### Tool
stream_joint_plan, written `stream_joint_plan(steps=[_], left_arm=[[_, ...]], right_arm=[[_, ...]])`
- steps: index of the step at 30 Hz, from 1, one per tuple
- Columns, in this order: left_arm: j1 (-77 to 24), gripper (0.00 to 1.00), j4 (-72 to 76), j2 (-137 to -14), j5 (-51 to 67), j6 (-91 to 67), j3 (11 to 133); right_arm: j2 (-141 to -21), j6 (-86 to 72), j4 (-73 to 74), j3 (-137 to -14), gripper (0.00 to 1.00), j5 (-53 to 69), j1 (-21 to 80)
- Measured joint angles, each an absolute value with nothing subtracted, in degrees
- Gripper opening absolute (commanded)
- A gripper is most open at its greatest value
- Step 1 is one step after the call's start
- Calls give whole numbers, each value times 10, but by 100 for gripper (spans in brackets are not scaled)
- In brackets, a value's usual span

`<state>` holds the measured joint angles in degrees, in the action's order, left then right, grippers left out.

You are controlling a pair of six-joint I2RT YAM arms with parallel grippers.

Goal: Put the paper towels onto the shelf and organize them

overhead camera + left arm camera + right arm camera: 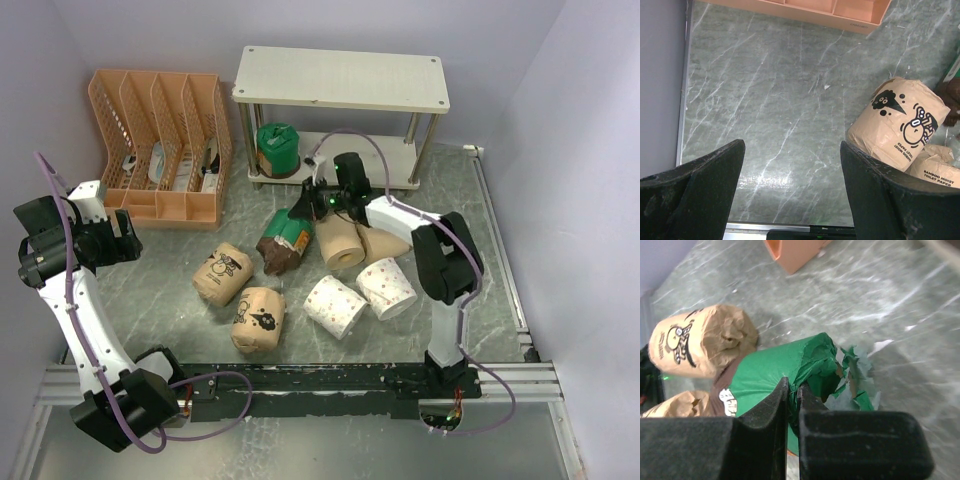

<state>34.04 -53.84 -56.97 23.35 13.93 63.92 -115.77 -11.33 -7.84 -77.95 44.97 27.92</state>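
- Two off-white boards on silver posts make up the shelf [340,78]. Its top board is bare, and one green-topped shelved roll [277,150] stands at the left end of its lower board.
- Left of the shelf stands the orange file organizer [160,150], which is not where the rolls go.
- In front of the shelf, six rolls lie loose on the table [480,240]. The plain tan rolls [341,242] are nearest its middle. The dotted rolls [336,306] lie further out, and the printed rolls [222,272] are further out again, towards the left.
- Just in front of the shelf's left posts the brown roll [285,240] is on its side, green end towards the shelf. It appears to be lifting off the table.
- Well left of the shelf, out in front of the organizer, the left gripper [792,147] hovers over the table with its jaws wide apart, holding nothing.
- The right gripper [792,390] has its jaws almost fully together — they pinch the crumpled green paper [850,375] at the brown roll's top end.
- We judge the step in hand to be the pick of this second green-topped roll.
- The next move calls for the rest of the lift, a turn to upright and a placement beside its twin on the lower board.
- The hold is on thin, torn paper only, so we would raise it slowly, since the wrapper could rip or slip.
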Motion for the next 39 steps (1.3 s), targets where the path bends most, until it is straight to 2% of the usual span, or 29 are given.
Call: stream_joint_plan(steps=[8, 15, 20, 26, 39], left_arm=[[341, 88, -538, -570, 234, 140, 639], [341, 88, -538, -570, 234, 140, 639], [341, 88, -538, -570, 234, 139, 639], [341, 88, -538, -570, 234, 139, 639], [341, 88, -538, -570, 234, 139, 639]], right_arm=[[-1032, 0, 36, -855, 0, 227, 316], [-979, 132, 43, -880, 0, 32, 383], [-1013, 225, 23, -881, 0, -104, 399], [-1094, 355, -76, -872, 0, -240, 407], [-1226, 576, -315, -905, 0, -341, 420]])
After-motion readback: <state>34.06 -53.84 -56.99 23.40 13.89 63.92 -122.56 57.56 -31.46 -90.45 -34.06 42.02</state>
